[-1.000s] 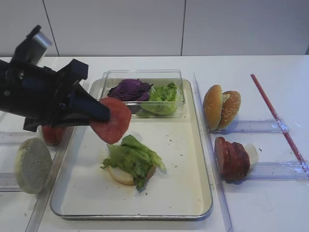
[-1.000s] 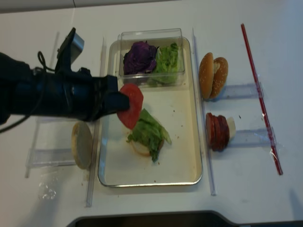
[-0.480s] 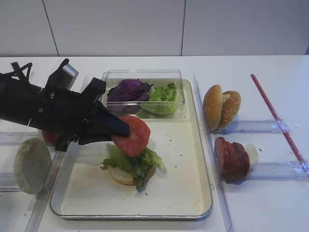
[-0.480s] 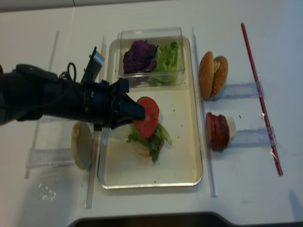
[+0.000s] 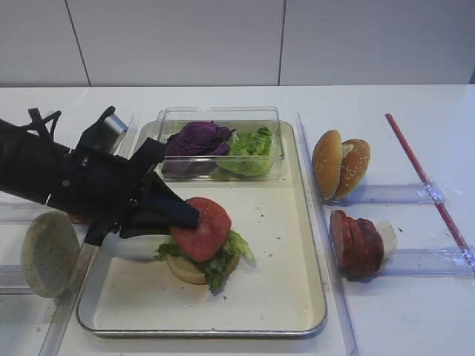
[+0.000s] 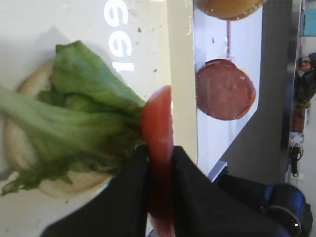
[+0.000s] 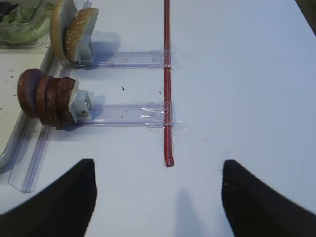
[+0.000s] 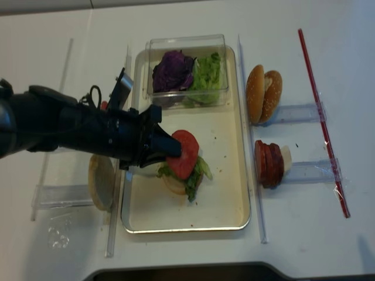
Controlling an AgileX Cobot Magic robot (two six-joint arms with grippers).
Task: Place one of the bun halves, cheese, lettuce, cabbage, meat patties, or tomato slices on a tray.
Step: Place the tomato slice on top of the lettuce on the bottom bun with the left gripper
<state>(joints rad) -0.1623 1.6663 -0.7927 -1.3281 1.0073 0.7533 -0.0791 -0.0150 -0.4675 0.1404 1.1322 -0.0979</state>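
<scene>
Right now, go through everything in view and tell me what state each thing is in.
left hand: shut on the tomato slice
tomato slice: held tilted, over the lettuce
lettuce: lying on the bun half
bun half: cut face up on the tray
clear box: open, holding purple and green leaves
right hand: open, empty

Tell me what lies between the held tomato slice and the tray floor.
The lettuce and a bun half sit directly under the tomato slice that the left hand holds, on the tray.
</scene>
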